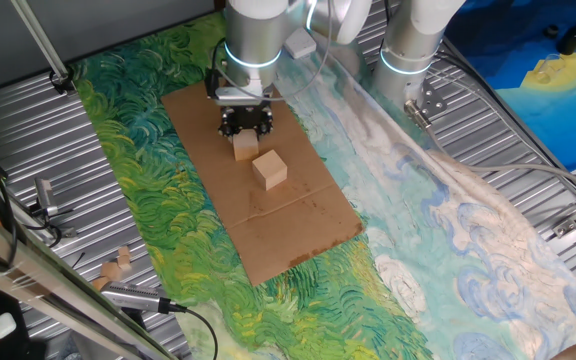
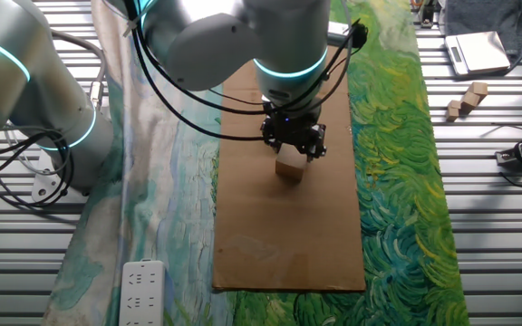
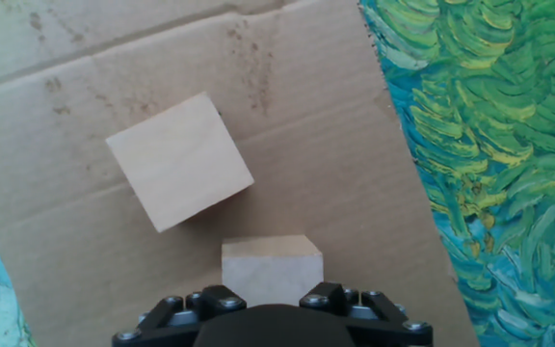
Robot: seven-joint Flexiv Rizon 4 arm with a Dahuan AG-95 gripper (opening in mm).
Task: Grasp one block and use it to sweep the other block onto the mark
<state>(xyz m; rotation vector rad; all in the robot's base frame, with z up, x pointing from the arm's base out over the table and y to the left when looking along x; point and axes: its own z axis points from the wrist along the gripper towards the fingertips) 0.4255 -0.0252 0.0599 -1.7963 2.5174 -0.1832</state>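
Note:
My gripper [image 1: 245, 128] is part open above a pale wooden block [image 1: 245, 148] on the brown cardboard sheet [image 1: 298, 230]. The other wooden block [image 1: 269, 169] rests on the cardboard just in front of the first one, a small gap apart. In the hand view the first block [image 3: 271, 264] sits below the open jaws of the gripper [image 3: 271, 291], and the loose block [image 3: 179, 160] lies ahead and to the left, turned at an angle. The other fixed view shows the gripper [image 2: 293, 143] with one block [image 2: 289, 167] below it. No black dot mark shows in any view.
The cardboard lies on a green and blue painted cloth [image 1: 148, 200]. Spare wooden pieces [image 1: 116, 266] lie on the ribbed metal table. A second robot arm's base [image 1: 408, 50] stands behind. A power strip [image 2: 140, 292] lies near the cardboard's corner.

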